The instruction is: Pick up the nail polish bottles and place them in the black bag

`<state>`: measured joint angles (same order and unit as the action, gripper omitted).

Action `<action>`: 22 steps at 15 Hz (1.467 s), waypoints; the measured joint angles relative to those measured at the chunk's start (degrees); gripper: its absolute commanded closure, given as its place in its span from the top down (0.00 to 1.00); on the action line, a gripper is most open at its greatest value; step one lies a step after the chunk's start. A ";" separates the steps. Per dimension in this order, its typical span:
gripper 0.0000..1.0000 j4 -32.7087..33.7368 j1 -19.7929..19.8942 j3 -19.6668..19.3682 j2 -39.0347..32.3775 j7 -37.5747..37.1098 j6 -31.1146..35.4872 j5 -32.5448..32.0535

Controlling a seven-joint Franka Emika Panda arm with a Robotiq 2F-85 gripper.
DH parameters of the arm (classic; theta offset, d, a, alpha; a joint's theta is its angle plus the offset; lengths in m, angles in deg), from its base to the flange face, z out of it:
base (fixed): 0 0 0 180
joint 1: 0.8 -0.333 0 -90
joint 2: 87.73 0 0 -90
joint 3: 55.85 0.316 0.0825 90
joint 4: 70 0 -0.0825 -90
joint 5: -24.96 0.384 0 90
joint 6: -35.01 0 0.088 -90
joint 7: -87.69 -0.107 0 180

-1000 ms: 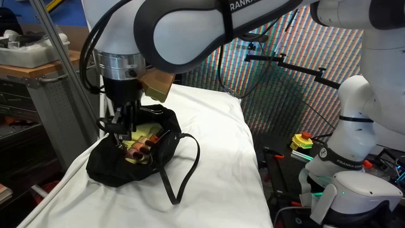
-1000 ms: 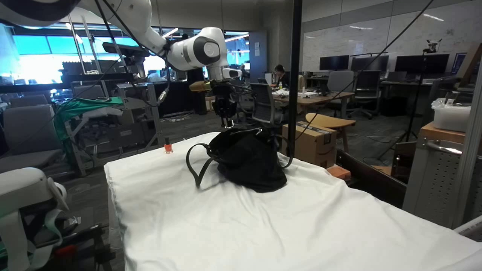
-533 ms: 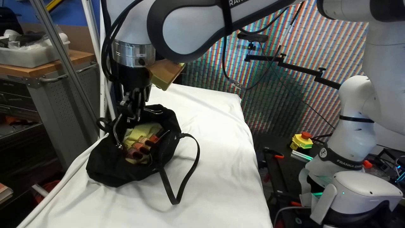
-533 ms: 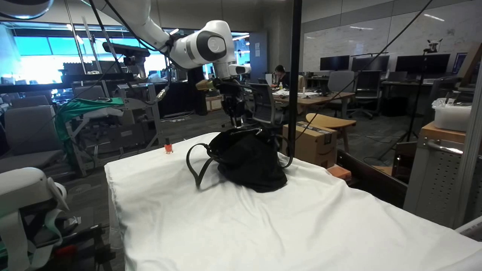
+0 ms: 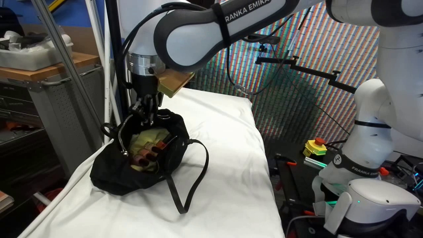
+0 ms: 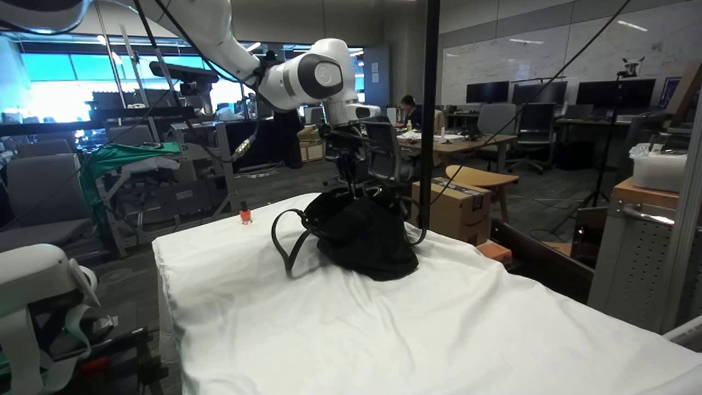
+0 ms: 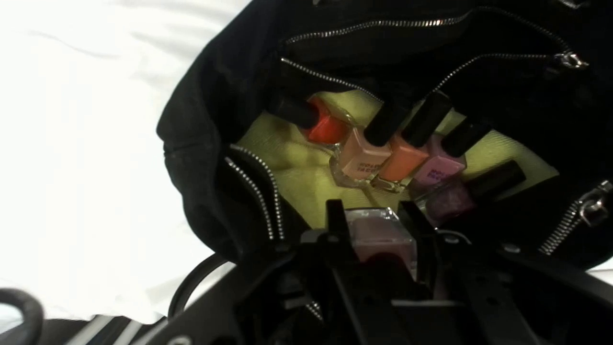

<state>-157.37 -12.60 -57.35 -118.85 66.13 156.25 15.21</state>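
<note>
Draped in white, the counter (image 6: 263, 323) stands in a cluttered, lab-like setting. The end effector (image 5: 147, 122), closed on a dusky-pink bottle (image 7: 380, 235), hangs at the open mouth of the black bag (image 6: 364, 241); five bottles (image 7: 403, 160) already lie inside. What seems left is releasing this one, then fetching the red-orange bottle (image 6: 245, 215) standing well apart on the counter. Beyond: a cardboard box (image 6: 455, 213), a whiteboard (image 6: 543, 57).

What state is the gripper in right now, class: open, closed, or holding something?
Gripper: closed, holding a pinkish nail polish bottle between its fingers, over the open black bag.
</note>
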 measured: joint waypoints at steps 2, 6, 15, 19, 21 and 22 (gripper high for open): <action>0.71 0.26 0.28 -0.36 -0.86 -0.61 0.02 0.00; 0.97 1.57 0.60 -0.74 -2.74 -1.68 0.08 0.00; 0.99 1.18 -0.57 -0.29 -3.31 -3.39 -0.70 0.00; 1.00 -4.36 -2.14 0.22 0.94 -5.35 -1.38 0.00; 1.00 -8.50 -3.13 0.67 4.12 -7.49 -1.54 0.00; 1.00 -10.65 -3.60 1.00 5.73 -8.65 -1.61 0.00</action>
<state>-168.02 -16.21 -56.36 -113.12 57.48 154.64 15.21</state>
